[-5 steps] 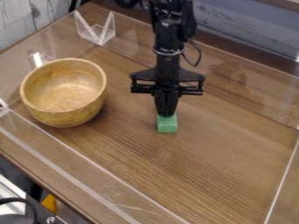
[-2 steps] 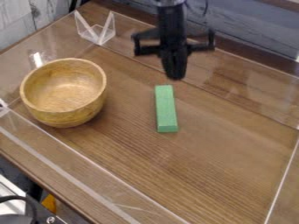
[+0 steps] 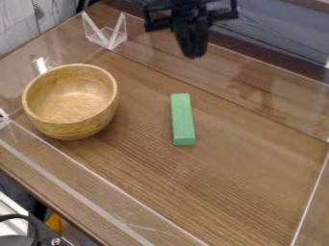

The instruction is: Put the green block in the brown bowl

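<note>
A wooden table (image 3: 244,183) fills the view, its grain running across, and a low clear plastic wall (image 3: 103,213) rings the work area, with reflections along its near and right edges. Behind it runs a pale plank wall (image 3: 276,29). The brown bowl (image 3: 69,99) sits at the left of the table, upright, with nothing in it. A small clear plastic stand (image 3: 106,32) leans at the back left, well apart from the bowl. At the bottom left corner, outside the barrier, dark cables and a yellow part (image 3: 54,226) show, too small to identify.

The green block (image 3: 184,119) lies flat on the wood near the middle, its long side running toward the camera, apart from the bowl on its left. Nothing lies between block and bowl.

The gripper (image 3: 191,50) hangs at the top of the frame, above and behind the block, pointing down and holding nothing. Its dark fingers merge into one shape, so whether they are parted cannot be told.

A second ago the gripper stood right down on the block, covering most of it; since then it has risen clear, leaving the block on the table. The bowl and the stand have not moved.
</note>
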